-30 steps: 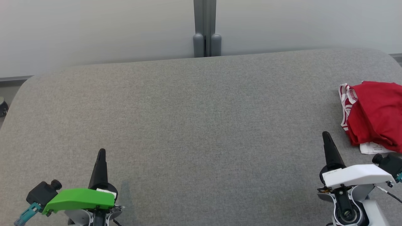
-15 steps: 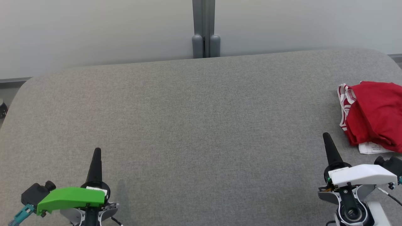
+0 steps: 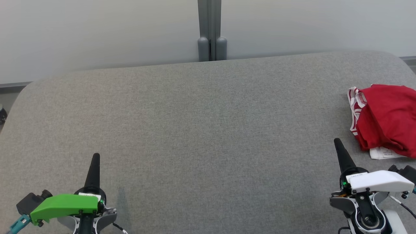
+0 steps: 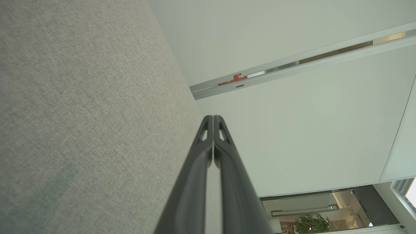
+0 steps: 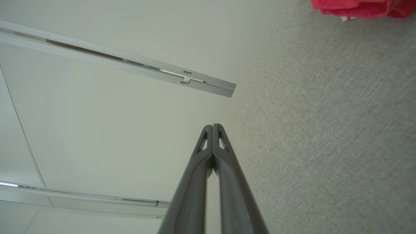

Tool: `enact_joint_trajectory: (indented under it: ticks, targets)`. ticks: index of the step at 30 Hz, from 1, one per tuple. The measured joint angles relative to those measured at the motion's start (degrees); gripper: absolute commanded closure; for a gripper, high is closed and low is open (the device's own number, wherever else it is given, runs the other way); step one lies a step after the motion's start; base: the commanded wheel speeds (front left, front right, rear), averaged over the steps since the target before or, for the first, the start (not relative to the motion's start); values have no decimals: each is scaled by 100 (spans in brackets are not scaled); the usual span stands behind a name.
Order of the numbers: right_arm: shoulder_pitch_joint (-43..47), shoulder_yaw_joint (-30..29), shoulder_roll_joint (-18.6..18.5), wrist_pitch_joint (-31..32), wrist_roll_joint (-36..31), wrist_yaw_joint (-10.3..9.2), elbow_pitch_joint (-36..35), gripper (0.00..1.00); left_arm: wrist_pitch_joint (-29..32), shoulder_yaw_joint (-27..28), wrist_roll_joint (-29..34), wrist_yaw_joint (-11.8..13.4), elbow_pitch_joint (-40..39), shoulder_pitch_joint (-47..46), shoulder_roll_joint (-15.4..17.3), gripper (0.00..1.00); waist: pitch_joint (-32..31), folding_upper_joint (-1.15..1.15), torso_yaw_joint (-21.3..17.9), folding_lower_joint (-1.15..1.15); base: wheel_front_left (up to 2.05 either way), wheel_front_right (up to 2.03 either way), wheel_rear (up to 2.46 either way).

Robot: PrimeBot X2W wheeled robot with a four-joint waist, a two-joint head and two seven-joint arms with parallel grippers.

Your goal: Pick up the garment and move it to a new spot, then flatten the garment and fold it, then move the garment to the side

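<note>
At the right edge of a grey fabric-covered desk point(image 3: 208, 130), a red garment point(image 3: 386, 120) lies in a folded bundle, about midway between the near and far edges and running past the head view's right border. Red-and-white striped trim point(image 3: 355, 107) shows along the side of the bundle that faces the desk's middle, and a white printed label point(image 3: 385, 152) pokes out from under its near side.

The robot's right hand point(image 3: 337, 142), topped by a white cover, is at the near right corner. Its two dark fingers are pressed together into a single point and grip nothing. The tip is near the garment but apart from it.

The left hand point(image 3: 95, 157), under a green cover, is at the near left corner, likewise closed and empty, and well apart from the garment.

Both wrist views show each pair of fingers meeting at the tips, with the grey fabric off to one side. Beyond the desk's far edge stand pale wall panels joined by a grey post point(image 3: 209, 29).
</note>
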Motion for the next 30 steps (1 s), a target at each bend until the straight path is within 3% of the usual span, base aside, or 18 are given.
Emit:
enact_joint_trajectory:
  ticks: [30]
  targets:
    - [-53,-116,-8,348,1372,0,66,100,387,325,-1090,-100,66,-103,-5,100,-52,0,-48,0,0,0,0]
